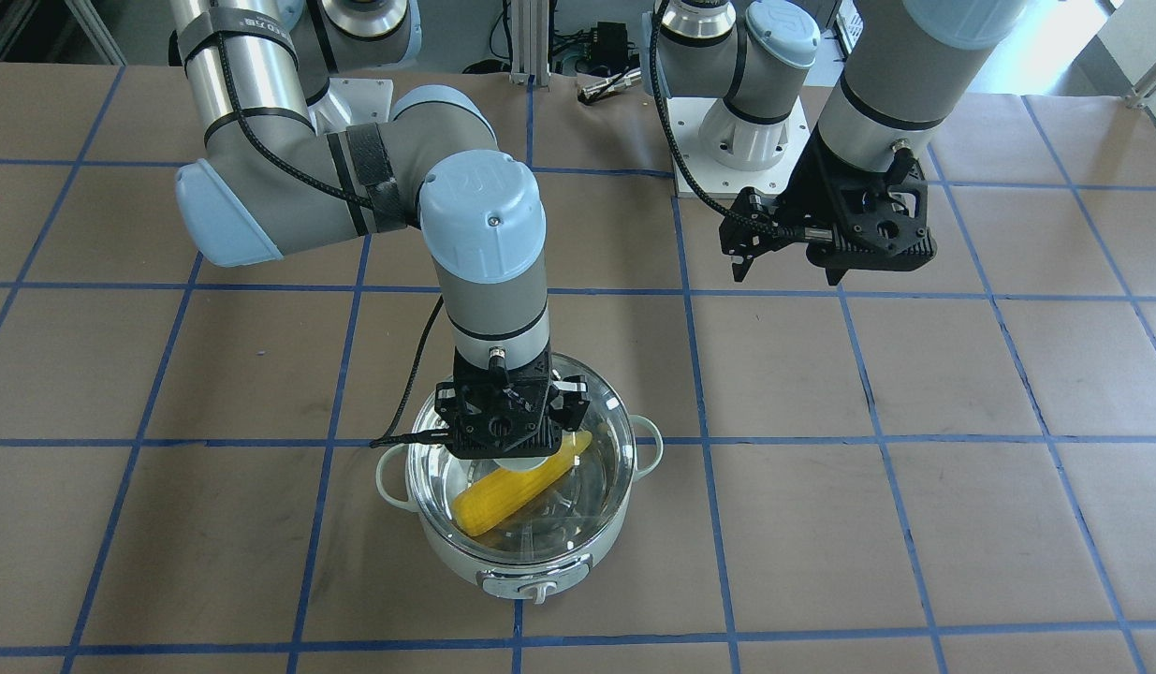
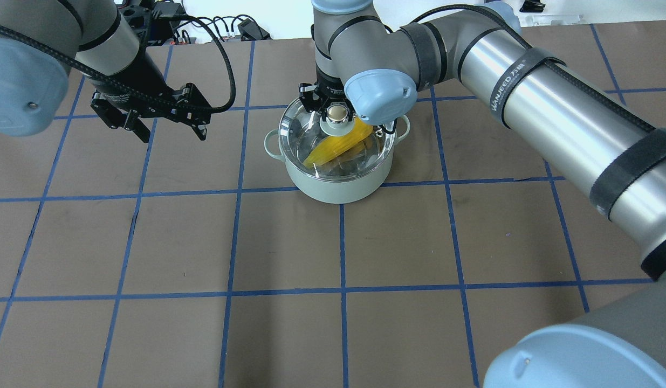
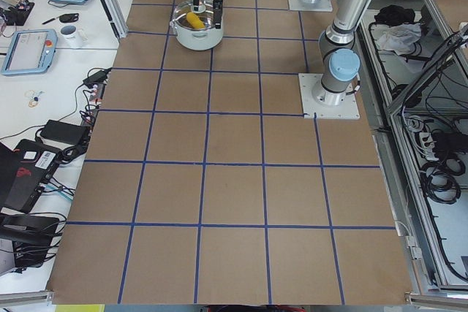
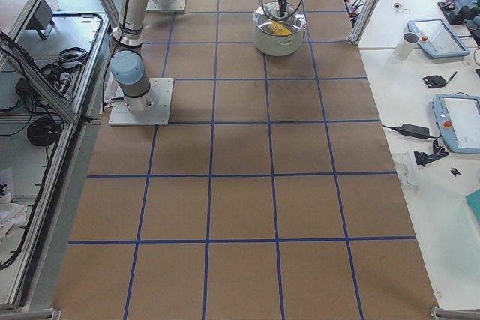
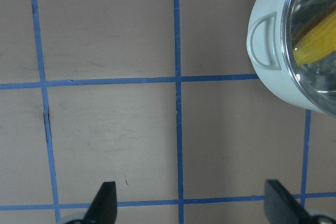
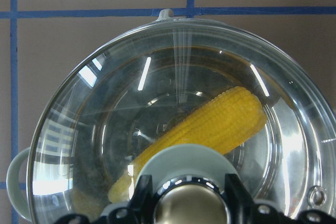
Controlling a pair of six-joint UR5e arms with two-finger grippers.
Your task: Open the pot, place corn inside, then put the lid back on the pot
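Brass fills the bottom edge of my right wrist view: the cap (image 6: 191,214) of the lid (image 6: 105,108) is cut off by the frame, and my right gripper (image 6: 188,203) is clamped on it, a black finger (image 6: 143,195) snug against each side. The fingers run out of frame lower down, so I judge the grip by that fit alone. From the front-facing camera my own wrist (image 1: 498,309) covers most of the knob.

Under my grip the lid sits level on the pot (image 1: 465,562), steel rim meeting the pot's rim. Inside, through glass streaked with glare, lies the corn (image 6: 220,124). Its long axis runs diagonally across the pot: the thick, blunt end points toward the side with the control knob (image 1: 538,590) and toward my right, the narrowing end back toward my base and my left. The lid's pale green knob base hides part of the corn's middle in the wrist view.

The pot stands on the brown table (image 2: 149,242) at a crossing of blue tape lines (image 2: 122,196).

Farther off on my left, well apart from the pot, my left gripper (image 2: 172,133) hangs over the paper with its jaws spread wide. Its camera shows only two fingertips (image 5: 107,200) at the bottom edge and clips the pot at the top right, leaving one loop handle (image 5: 252,43) and a sliver of yellow.
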